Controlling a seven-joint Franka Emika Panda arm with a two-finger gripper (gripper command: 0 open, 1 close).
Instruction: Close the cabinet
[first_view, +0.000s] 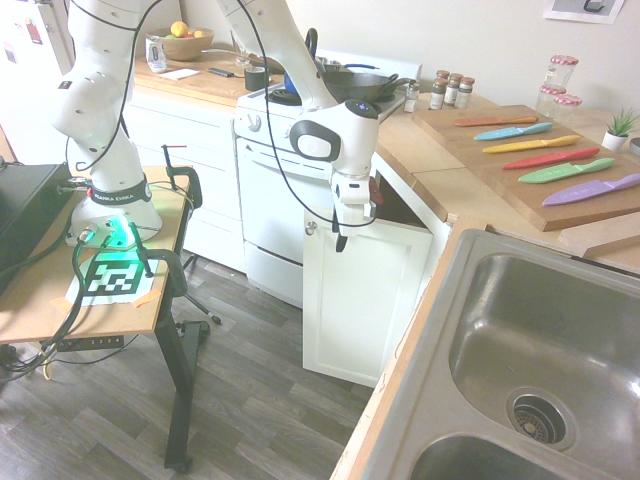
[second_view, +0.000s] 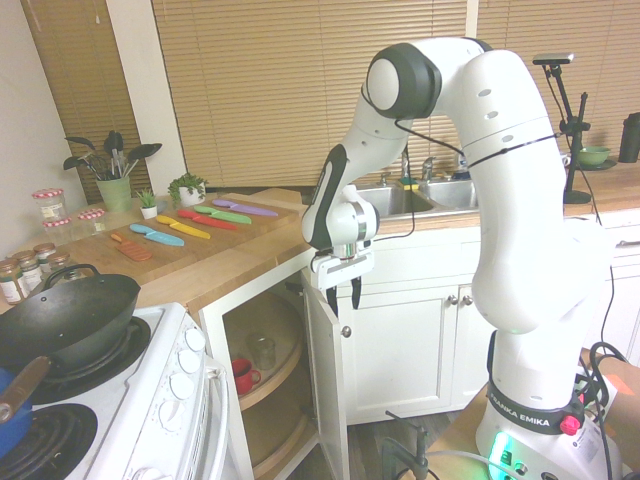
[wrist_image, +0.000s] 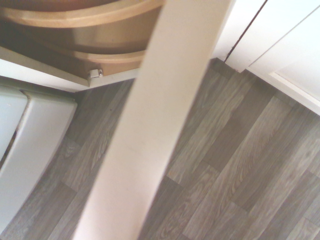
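Observation:
The white cabinet door with its small round knob stands swung out between the oven and the counter corner. In the second exterior view the same door shows nearly edge-on, with the knob on its outer face. My gripper points straight down at the door's top edge, open, its fingers hanging on either side of that edge. From the other side, the gripper holds nothing. The wrist view looks down along the door's top edge, over round wooden shelves and grey floor.
Inside the cabinet a red mug and a glass jar sit on a round shelf. The white oven stands beside the door, a wok on top. Coloured knives lie on a cutting board; a steel sink is nearby.

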